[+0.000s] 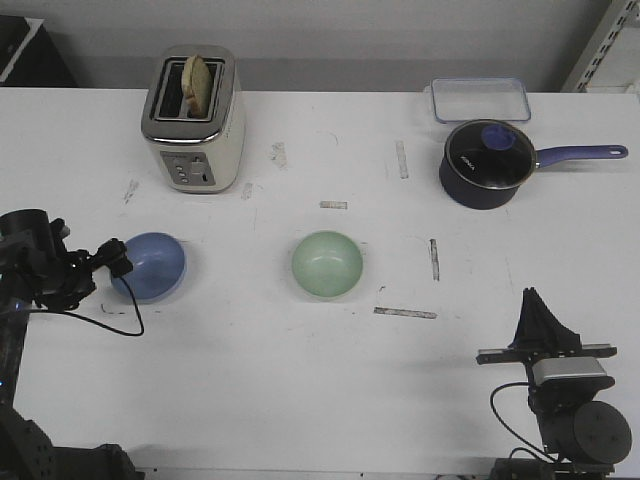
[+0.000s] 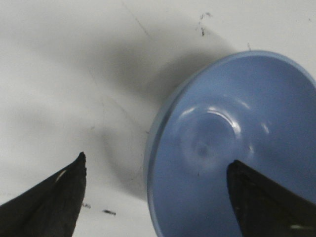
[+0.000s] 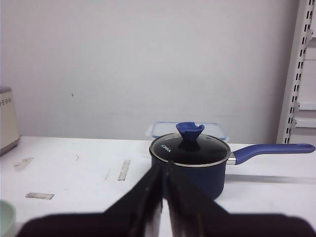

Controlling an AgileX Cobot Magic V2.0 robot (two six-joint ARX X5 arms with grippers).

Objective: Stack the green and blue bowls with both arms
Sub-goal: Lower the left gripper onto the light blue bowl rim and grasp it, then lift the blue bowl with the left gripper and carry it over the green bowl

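Observation:
The blue bowl (image 1: 149, 265) sits on the table at the left; it fills much of the left wrist view (image 2: 232, 148). My left gripper (image 1: 118, 257) is open at the bowl's left rim, with one finger outside the rim and the other over the bowl's inside (image 2: 156, 163). The green bowl (image 1: 327, 263) stands alone at the table's middle; its edge shows in the right wrist view (image 3: 6, 217). My right gripper (image 1: 533, 296) is shut and empty near the front right, pointing toward the saucepan (image 3: 165, 167).
A cream toaster (image 1: 193, 118) with bread stands at the back left. A dark navy saucepan (image 1: 487, 163) with a glass lid and long handle is at the back right, a clear plastic container (image 1: 479, 99) behind it. Tape marks dot the table.

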